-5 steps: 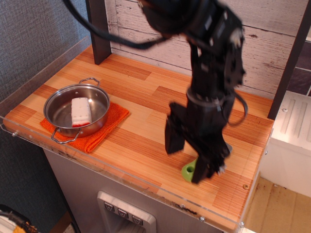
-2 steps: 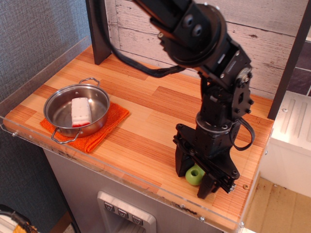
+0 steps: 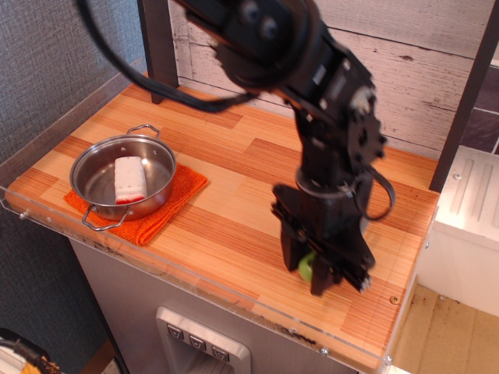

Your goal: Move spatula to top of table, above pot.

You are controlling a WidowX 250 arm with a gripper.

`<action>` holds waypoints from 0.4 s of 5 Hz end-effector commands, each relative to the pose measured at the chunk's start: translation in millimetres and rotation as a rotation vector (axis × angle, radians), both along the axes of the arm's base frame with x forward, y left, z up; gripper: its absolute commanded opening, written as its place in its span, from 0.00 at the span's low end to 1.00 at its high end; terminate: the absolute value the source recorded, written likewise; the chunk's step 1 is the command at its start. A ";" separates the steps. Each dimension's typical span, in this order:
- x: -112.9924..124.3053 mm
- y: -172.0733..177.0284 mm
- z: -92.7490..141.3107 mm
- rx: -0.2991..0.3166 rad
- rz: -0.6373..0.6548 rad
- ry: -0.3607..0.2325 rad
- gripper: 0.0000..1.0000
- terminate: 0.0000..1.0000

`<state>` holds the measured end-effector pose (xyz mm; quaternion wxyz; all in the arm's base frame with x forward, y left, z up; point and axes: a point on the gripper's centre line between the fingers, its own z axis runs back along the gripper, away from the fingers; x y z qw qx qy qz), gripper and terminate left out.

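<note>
1. The black robot hand [image 3: 308,269] points down at the front right part of the striped light and reddish-brown wood plank tabletop [image 3: 234,167], near its clear acrylic rim.
2. Its two dark fingers [image 3: 290,249] sit narrowly on either side of the lime-green handle of the small toy spatula [image 3: 306,267]; only a sliver of green shows between them, and whether they actually press on it cannot be told.
3. The spatula's blade is hidden behind the hand.
4. Well apart, at the left of the tabletop, the shallow round stainless-steel pot [image 3: 122,178] with wire loop handles rests on an orange knitted cloth [image 3: 168,204].
5. A white block with a red edge [image 3: 129,180] lies inside the pot.
</note>
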<state>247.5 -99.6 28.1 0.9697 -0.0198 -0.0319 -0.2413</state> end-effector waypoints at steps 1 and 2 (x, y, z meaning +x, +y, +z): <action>42.2 72.2 65.8 -0.018 0.183 -0.054 0.00 0.00; 84.6 117.8 56.5 0.039 0.232 0.005 0.00 0.00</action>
